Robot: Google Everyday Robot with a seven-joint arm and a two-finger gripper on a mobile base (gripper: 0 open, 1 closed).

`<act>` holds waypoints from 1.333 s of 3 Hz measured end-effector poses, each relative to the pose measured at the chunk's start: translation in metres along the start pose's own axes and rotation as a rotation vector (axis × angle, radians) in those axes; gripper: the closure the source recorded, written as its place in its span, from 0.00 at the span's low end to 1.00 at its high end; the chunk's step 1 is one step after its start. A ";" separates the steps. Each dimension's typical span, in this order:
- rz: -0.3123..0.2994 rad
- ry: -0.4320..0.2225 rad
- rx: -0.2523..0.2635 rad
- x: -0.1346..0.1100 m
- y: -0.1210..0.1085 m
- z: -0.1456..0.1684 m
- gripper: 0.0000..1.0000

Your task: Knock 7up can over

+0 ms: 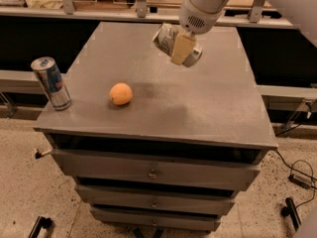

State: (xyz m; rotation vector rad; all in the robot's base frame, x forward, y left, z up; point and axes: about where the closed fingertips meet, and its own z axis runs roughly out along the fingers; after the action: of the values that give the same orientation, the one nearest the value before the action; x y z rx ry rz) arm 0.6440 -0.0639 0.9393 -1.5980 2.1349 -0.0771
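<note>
The 7up can (164,36), white and green with a silver top, hangs tilted almost on its side in the air above the back middle of the grey cabinet top (218,103). My gripper (178,49) is shut on it, and one cream finger (182,47) lies across the front of the can. The white arm comes down from the upper right. The can's shadow falls on the tabletop below, to the right of the orange ball.
A taller slim blue-and-silver can (51,83) stands upright at the left front edge. An orange ball (121,93) lies left of centre. The cabinet has drawers (153,172) below. A shelf rail runs behind it, and cables lie on the floor at right.
</note>
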 end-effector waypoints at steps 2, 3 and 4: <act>0.251 0.331 0.111 0.072 -0.046 -0.055 1.00; 0.320 0.311 0.105 0.099 -0.056 -0.066 1.00; 0.349 0.243 0.026 0.125 -0.055 -0.036 1.00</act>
State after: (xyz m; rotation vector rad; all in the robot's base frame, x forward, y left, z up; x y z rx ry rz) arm 0.6527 -0.2044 0.9472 -1.2314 2.5572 -0.1939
